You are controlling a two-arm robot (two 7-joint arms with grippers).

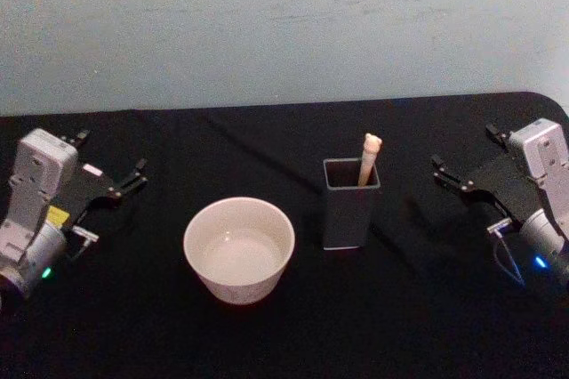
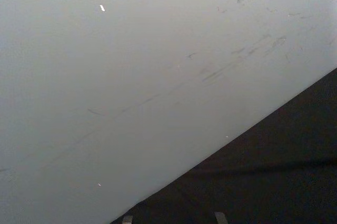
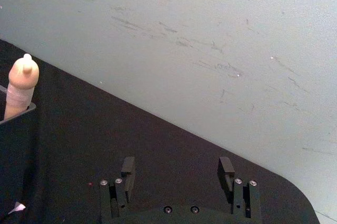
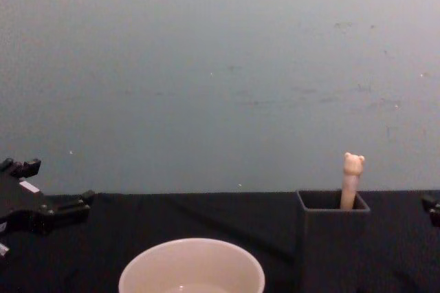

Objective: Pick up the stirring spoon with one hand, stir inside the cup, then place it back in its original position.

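— Black cloth is laid over the table, and a pale, scuffed wall is seen behind its far edge. How are the arms posed?

— Both are held low at the sides, well apart from the things in the middle. The left gripper is set by the table's left edge, its grey wrist body tilted and its tips aimed inward and toward the far edge. The right gripper is mirrored by the right edge and is likewise aimed inward.

— And how are the grippers set?

— The left gripper is spread wide, and nothing is held or touched by it. On the right gripper the two dark fingers are parted widely above bare cloth, with nothing between them.

— Where is the stirring spoon found?

— It is stood in the dark grey square holder, which is placed a little right of the table's middle. The spoon is leant into the holder's far right corner. Its beige handle and bear head are shown above the rim, while its bowl is hidden inside.

— And the cup?

— It is placed left of the holder and nearer the front edge, beside it but not touching. No object is seen in it.
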